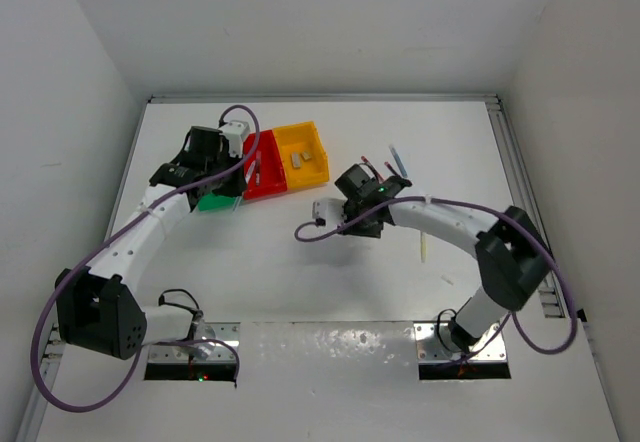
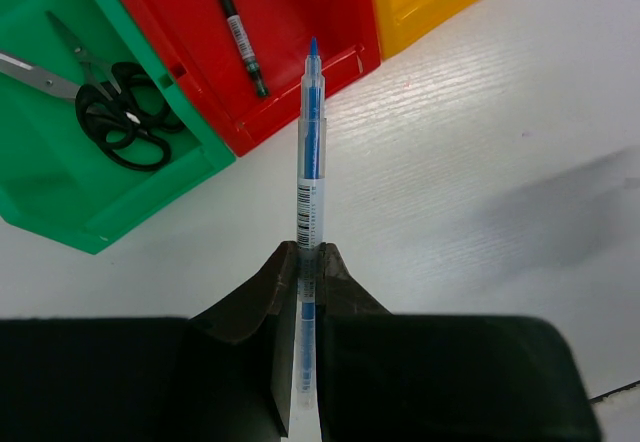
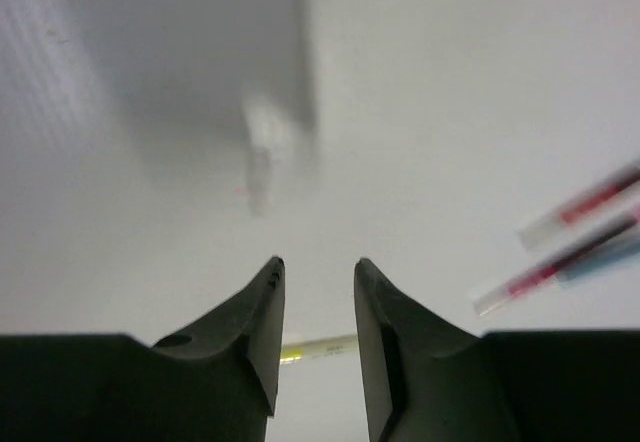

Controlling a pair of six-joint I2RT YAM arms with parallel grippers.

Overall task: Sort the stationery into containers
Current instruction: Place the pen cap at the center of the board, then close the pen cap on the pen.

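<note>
Roughly halfway, I reckon. Scissors (image 2: 115,122) in the green bin (image 2: 60,232), dark pen (image 2: 238,32) in the red bin (image 2: 300,2), erasers (image 1: 299,159) in the yellow bin (image 1: 290,134). Left jaws are clamped on a blue pen (image 2: 311,152) at the red bin's rim. Right jaws are apart and empty. Left on the desk (image 1: 250,262): red pens (image 3: 560,264) at their 3 o'clock, plus a pale stick (image 1: 424,249).

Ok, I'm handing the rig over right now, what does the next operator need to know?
Left gripper: shut on a blue pen, tip by the red bin.
Right gripper: open, empty.
Done: scissors in green bin, dark pen in red bin, two erasers in yellow bin.
Left: the blue pen, loose pens near the right gripper, a pale stick.
</note>
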